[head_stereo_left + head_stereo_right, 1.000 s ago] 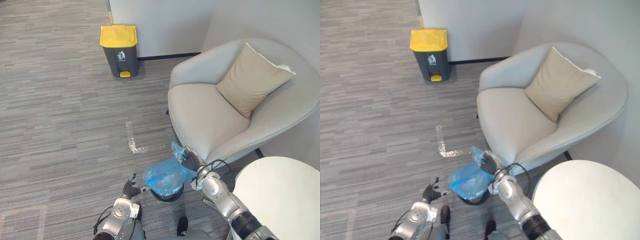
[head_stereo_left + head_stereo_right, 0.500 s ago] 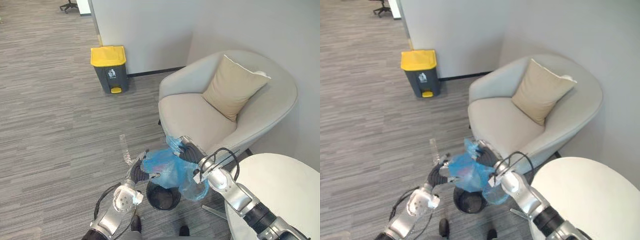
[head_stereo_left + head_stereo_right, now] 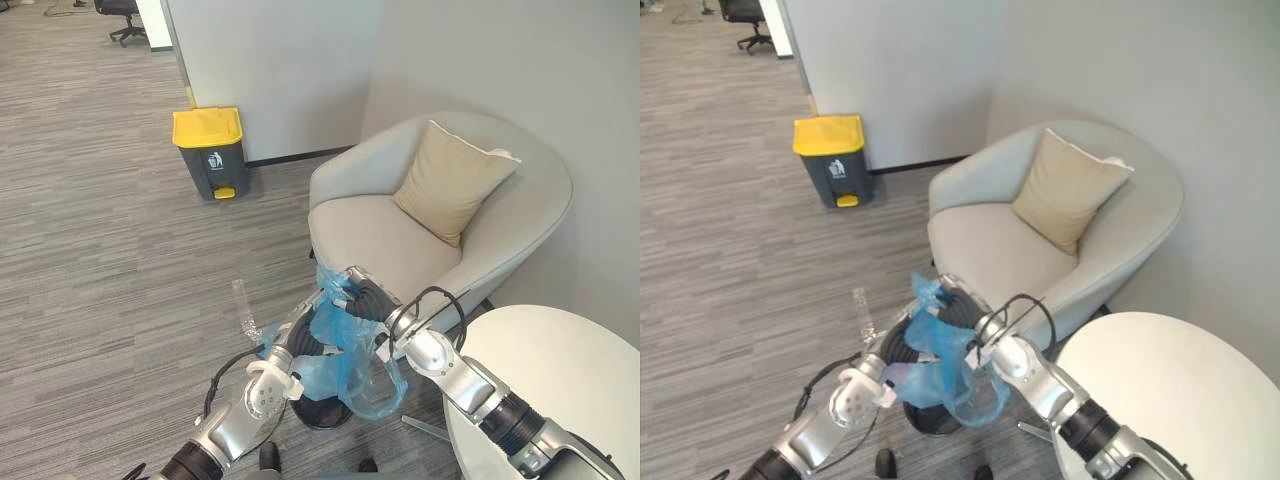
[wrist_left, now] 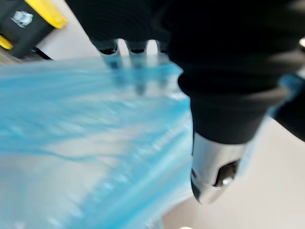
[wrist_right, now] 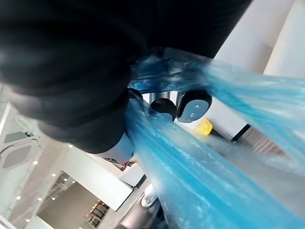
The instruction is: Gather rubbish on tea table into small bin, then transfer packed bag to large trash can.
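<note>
Left hand [image 3: 283, 347] against the blue bag [image 3: 345, 365], right hand [image 3: 362, 298] clenched on its neck.
You can tell the left hand is open against the film, not gripping. The bag hangs between both hands above the small bin [image 3: 318, 412]; judge it light, soft, slippery and tearable, so hold the bunched neck, not the thin sides.
</note>
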Controlling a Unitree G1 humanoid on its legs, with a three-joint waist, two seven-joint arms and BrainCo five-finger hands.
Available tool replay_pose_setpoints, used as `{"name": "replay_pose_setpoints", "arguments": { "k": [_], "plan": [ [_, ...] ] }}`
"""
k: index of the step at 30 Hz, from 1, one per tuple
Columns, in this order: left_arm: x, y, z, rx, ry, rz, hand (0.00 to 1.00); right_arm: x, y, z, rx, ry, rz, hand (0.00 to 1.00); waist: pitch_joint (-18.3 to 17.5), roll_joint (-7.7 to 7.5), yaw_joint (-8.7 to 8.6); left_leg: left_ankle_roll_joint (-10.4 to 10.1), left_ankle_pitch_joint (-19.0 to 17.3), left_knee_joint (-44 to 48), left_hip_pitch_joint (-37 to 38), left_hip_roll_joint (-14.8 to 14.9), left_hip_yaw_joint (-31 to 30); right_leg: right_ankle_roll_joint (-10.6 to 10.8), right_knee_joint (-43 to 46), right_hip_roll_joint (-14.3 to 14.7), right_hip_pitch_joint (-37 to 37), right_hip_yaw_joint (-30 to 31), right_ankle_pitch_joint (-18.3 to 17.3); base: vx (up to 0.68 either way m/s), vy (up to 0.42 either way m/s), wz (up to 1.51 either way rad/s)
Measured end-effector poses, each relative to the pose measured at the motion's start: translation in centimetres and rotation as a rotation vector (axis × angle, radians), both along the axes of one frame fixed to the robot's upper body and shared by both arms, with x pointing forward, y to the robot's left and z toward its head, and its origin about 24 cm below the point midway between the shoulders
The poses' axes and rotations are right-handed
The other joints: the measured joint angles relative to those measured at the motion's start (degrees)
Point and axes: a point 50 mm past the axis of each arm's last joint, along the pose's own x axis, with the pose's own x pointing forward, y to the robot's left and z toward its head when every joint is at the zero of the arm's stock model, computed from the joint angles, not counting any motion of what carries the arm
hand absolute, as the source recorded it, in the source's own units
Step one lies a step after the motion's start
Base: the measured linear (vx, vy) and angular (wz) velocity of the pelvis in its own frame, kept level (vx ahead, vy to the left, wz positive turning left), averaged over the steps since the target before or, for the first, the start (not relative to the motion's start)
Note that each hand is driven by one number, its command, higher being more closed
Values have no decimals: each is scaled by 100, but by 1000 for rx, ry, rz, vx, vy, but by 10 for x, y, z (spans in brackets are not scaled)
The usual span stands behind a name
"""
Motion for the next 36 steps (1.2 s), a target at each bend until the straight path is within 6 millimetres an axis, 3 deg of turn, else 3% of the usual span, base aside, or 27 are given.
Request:
{"name": "replay_pose_setpoints", "arguments": {
  "k": [6,11,16,21,25,31,32,36],
  "plan": [
    [1,6,-10,60,19,17,0,2,11,9,79,10,25,100,-37,-35,-1,13,10,1,0,7,8,-12,-52,15,6,12,15,0,0,0],
    [-1,39,-24,90,58,179,0,-11,29,37,228,-31,123,100,-54,-60,-5,33,27,30,13,7,6,-20,-26,32,17,13,29,29,-5,0],
    [-7,58,-26,77,63,293,0,-15,37,43,299,-4,171,100,-60,-71,30,32,17,-3,93,-19,-15,-6,184,-7,12,-3,-129,-5,8,3],
    [-20,28,-34,7,110,257,0,-27,57,44,359,41,256,100,-71,-87,107,-12,-25,-5,98,-27,-25,15,343,-29,-71,-1,-294,-11,8,2],
    [-24,-14,-35,1,112,150,0,-38,77,37,369,90,316,100,-99,-129,157,-15,-24,-5,87,-2,-29,13,331,-30,-78,7,-292,0,0,0],
    [0,-18,-34,54,76,173,0,-37,79,31,363,117,309,100,-113,-149,123,-20,-20,-3,88,19,-9,-20,293,-7,-81,42,-198,14,-4,-3],
    [0,-18,-36,66,87,176,100,-38,81,29,365,135,315,100,-115,-151,106,-15,-15,-3,87,22,9,-21,224,4,-65,60,-160,35,-12,-9],
    [0,-17,-38,76,90,193,100,-41,84,27,390,187,340,100,-116,-154,38,2,-4,-2,90,28,23,-37,122,33,-17,75,-111,41,-14,-3]
  ]
}}
